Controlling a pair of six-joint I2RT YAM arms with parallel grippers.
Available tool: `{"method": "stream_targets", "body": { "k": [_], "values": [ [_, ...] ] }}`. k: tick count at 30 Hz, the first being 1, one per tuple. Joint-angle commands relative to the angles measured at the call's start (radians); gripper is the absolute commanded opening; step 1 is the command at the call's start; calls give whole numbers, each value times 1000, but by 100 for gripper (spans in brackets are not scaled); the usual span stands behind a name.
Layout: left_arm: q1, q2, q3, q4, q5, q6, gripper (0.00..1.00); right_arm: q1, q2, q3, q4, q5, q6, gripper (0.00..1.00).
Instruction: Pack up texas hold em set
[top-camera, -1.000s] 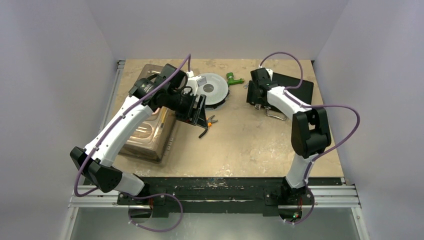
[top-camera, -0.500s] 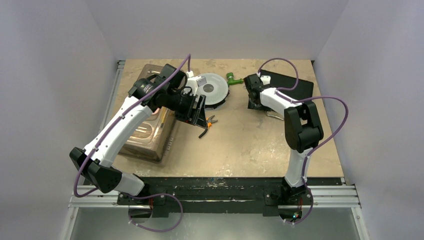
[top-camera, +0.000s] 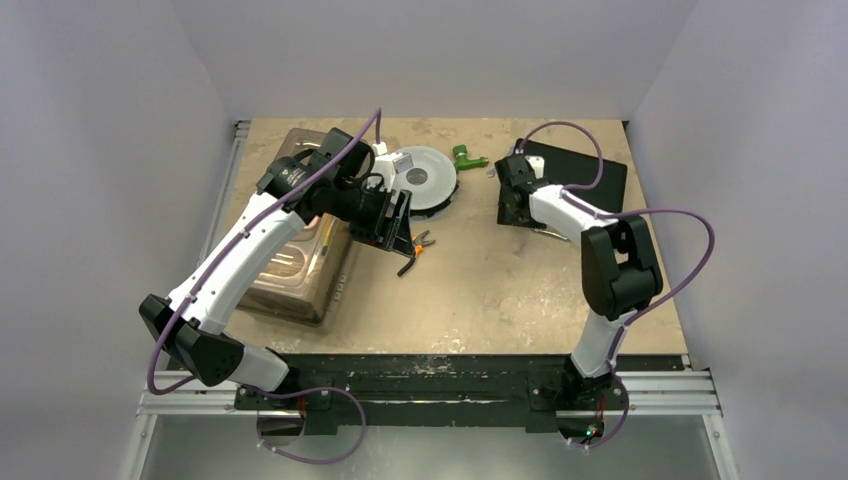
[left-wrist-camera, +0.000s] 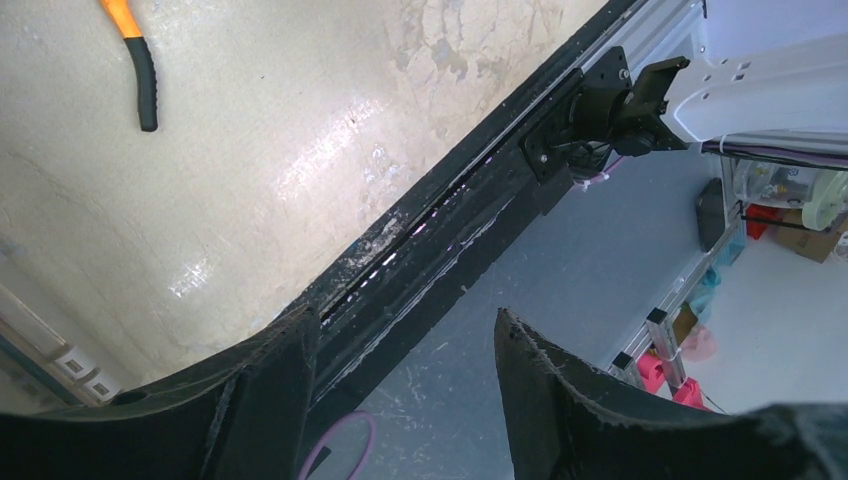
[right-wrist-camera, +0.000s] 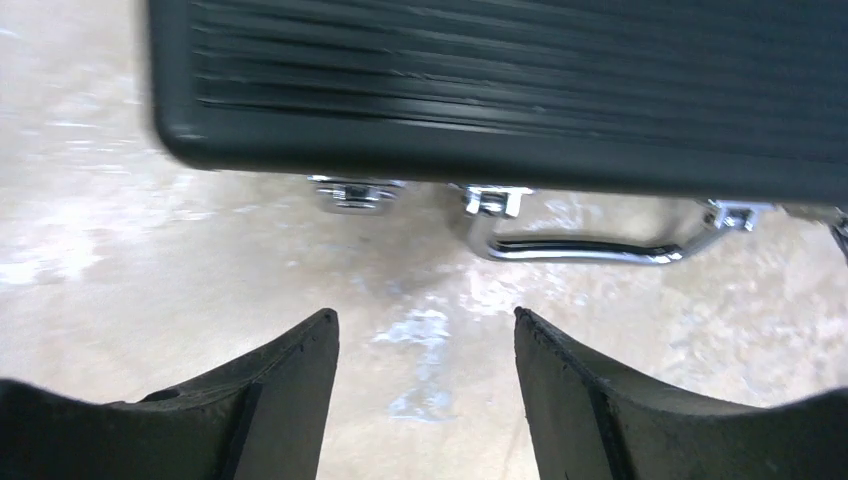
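The texas hold em set shows as a shut black briefcase (top-camera: 585, 180) lying flat at the back right of the table. In the right wrist view its ribbed lid (right-wrist-camera: 500, 80) fills the top, with a chrome latch (right-wrist-camera: 350, 192) and a chrome handle (right-wrist-camera: 590, 245) on the side facing me. My right gripper (top-camera: 512, 205) (right-wrist-camera: 422, 320) hovers open over bare table just short of that side, by the latch, with nothing between its fingers. My left gripper (top-camera: 398, 238) (left-wrist-camera: 402, 315) hangs open and empty near the table's middle left, tilted toward the near edge.
A large clear plastic bin (top-camera: 300, 260) stands at the left under the left arm. A round grey disc spool (top-camera: 425, 180) and a green part (top-camera: 465, 157) lie at the back. Orange-and-black pliers (top-camera: 415, 250) (left-wrist-camera: 140, 60) lie just below the left gripper.
The right arm's elbow swung left, then back right, and its gripper now sits slightly nearer along the case's handle side. The left arm has not moved.
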Motion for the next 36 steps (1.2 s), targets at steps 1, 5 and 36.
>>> {"method": "stream_targets", "body": {
  "k": [1,5,36],
  "values": [
    [-7,-6,5,10,19,12,63,-1,-26,80,67,-180,-24,61],
    [-8,-10,7,8,15,13,63,1,12,130,81,-207,19,49],
    [-6,13,23,-29,-20,27,63,9,157,108,192,163,-181,0]
  ]
}}
